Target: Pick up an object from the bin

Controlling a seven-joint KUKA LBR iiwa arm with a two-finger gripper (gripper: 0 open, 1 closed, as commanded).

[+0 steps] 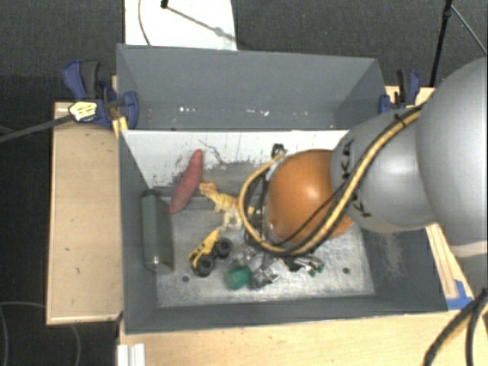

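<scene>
1. Hanging low over the front middle of the bin (244,86), the claw (268,269) has its metal tip down among small bits on the floor. An orange cover (305,193) hides most of it, so it cannot be told whether the claw is spread or pressed together.
2. A small green block (239,278) lies right beside the tip on the view's left, close to the front wall. It cannot be told whether the claw touches it.
3. A yellow toy car (207,252) with black wheels sits just beyond the green block, further to the view's left. A yellow toy animal (217,198) lies behind the car, near the left edge of the orange cover.
4. A red sausage-shaped thing (187,181) lies slanted toward the back left corner. A grey cylinder (156,231) lies along the left wall, well apart from the claw.
5. The arm (427,166) reaches in from the view's right, its thick grey body crossing the right rim and sloping down to the wrist. Black and yellow cables (252,204) loop round the orange cover.
6. The front wall stands near the tip. Bare floor shows in the front right corner beside the arm, and a bare strip runs along the back wall.
</scene>
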